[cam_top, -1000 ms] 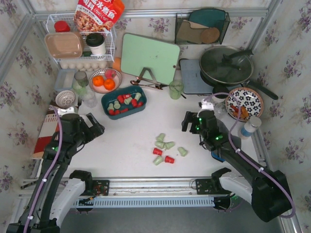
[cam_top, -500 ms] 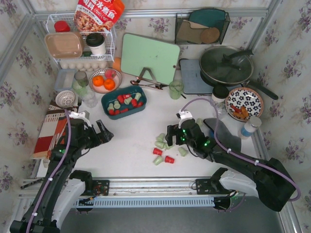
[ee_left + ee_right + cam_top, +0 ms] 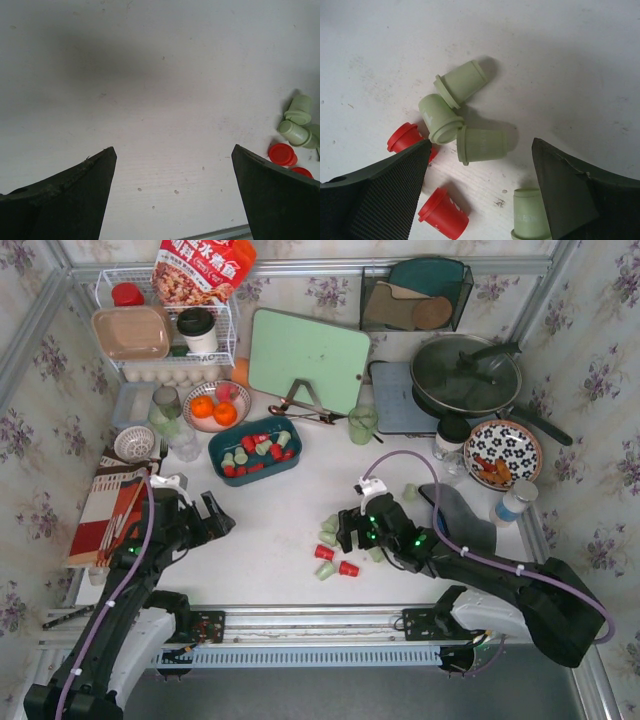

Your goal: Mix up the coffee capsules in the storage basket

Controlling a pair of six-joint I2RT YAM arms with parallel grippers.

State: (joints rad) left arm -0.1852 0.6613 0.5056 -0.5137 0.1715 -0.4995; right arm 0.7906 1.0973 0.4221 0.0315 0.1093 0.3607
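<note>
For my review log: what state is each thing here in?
Dark teal plastic storage basket: partly filled.
Red and mint-green tapered coffee capsules: some in basket, several loose on white table.
Left claw: open, empty.
Right claw: open, empty, above loose capsules.
Dark frying pan: covered.

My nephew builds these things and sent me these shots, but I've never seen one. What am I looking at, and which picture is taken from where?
Two robot arms are bolted at the near edge of the table. The wide picture looks down from above and behind them. The other two come from a camera on each wrist, so the dark wedges at the bottom are that arm's own fingers. The left hand is open over bare table, holding nothing. The right hand is open too, poised above a loose cluster of red and pale green coffee capsules; it holds none. More capsules lie in the teal storage basket further back.
</note>
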